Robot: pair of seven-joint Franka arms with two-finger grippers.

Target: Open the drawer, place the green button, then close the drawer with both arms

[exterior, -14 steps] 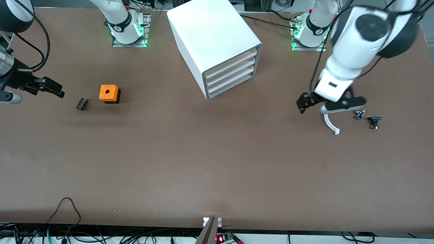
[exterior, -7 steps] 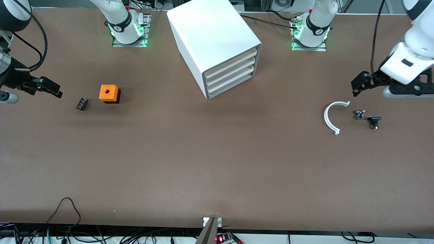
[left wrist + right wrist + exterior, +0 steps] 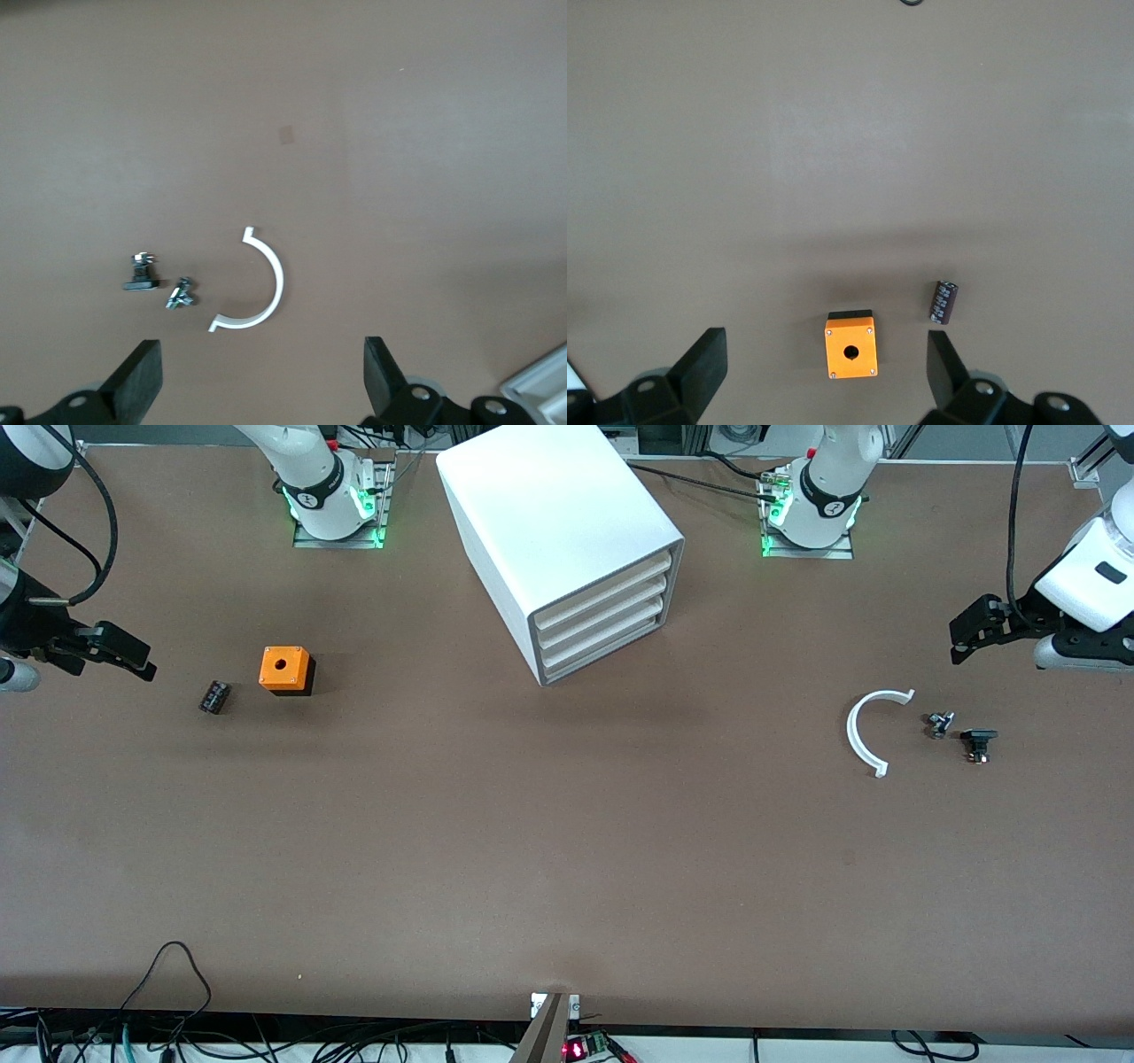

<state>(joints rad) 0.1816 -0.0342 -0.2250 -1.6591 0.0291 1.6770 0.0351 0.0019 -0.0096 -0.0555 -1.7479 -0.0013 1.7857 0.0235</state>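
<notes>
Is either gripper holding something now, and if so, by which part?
Nothing is held. The left gripper is open over the table above the white curved piece; the right gripper is open above the orange box.

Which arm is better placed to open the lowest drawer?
Neither clearly: both hands, left and right, are open over the table's ends. The drawer is shut; its front faces the left arm's end, so left, probably.
</notes>
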